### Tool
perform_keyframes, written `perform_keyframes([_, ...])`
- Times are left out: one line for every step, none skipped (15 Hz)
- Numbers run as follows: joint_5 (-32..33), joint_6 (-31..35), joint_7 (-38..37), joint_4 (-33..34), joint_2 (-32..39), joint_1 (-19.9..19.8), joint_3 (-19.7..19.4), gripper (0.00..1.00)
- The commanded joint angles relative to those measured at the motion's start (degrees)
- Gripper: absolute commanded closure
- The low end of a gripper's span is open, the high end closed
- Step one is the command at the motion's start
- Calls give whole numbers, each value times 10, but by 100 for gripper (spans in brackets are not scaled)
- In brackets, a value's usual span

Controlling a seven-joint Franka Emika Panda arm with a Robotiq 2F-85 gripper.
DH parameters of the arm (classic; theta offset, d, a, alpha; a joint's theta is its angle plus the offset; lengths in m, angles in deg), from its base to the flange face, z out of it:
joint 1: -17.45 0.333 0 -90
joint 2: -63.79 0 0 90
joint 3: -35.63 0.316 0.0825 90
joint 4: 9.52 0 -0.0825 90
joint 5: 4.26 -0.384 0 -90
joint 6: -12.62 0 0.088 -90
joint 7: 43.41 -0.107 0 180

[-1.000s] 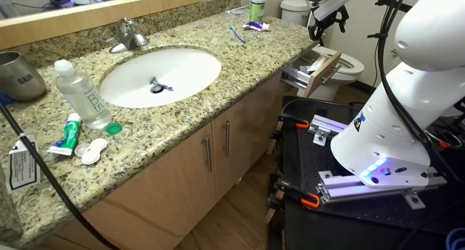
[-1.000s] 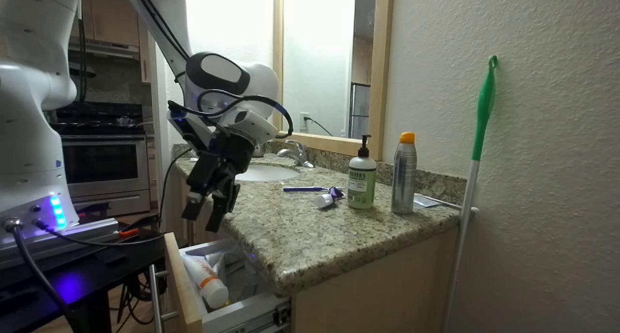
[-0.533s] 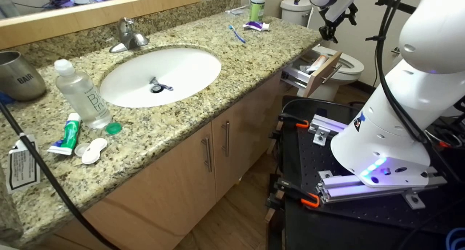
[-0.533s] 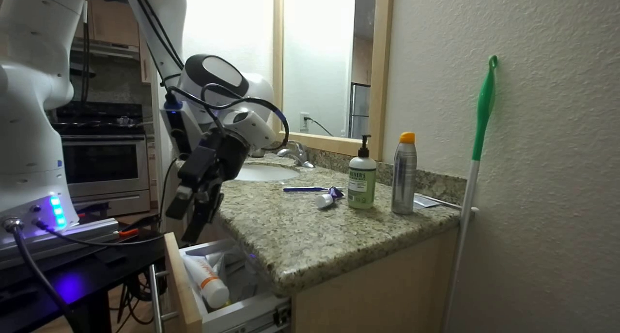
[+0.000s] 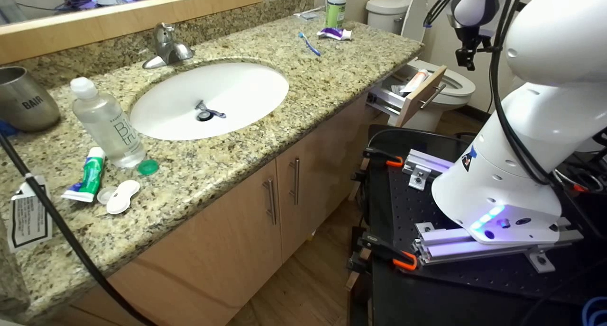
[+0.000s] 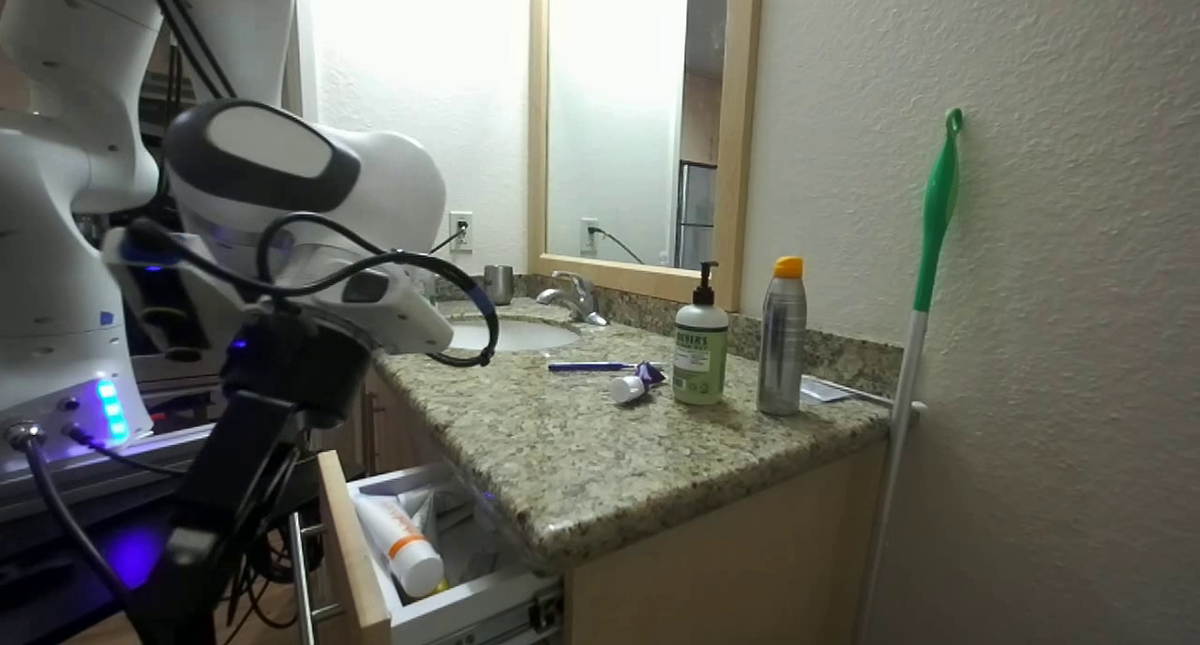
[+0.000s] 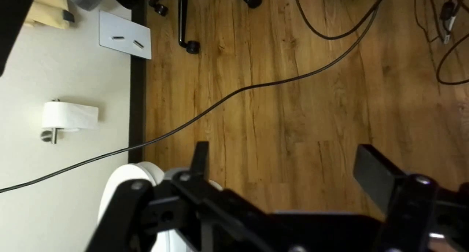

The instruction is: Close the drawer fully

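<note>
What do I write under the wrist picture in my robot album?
Open claw above a wooden floor, a black cable curving across, toilet paper on the wall.

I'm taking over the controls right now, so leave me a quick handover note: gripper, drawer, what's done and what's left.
Gripper: open, holding nothing, apart from the drawer in both exterior views.
Drawer: standing open past the edge of the granite countertop, with a white, orange-banded tube inside.
Done: no closing to see; the drawer is not yet shut.
Left: push the drawer fully in, probably by pressing on its front.
</note>
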Motion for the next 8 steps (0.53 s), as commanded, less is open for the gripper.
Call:
perform_keyframes([-31,88,131,-34,-8,-80,25,0])
perform_keyframes([-62,112,164,-42,-4,-108,40,0])
perform_keyframes([-97,126,182,-59,-7,-127,57,0])
perform_keyframes([-136,133,188,-74,-8,-140,75,0])
perform_keyframes([-176,134,200,-91,-12,-153,93,0])
perform_keyframes([-215,137,201,-107,-12,-158,110,0])
perform_keyframes([-175,121,190,-74,2,-128,70,0])
perform_keyframes([-187,122,193,-81,3,-128,76,0])
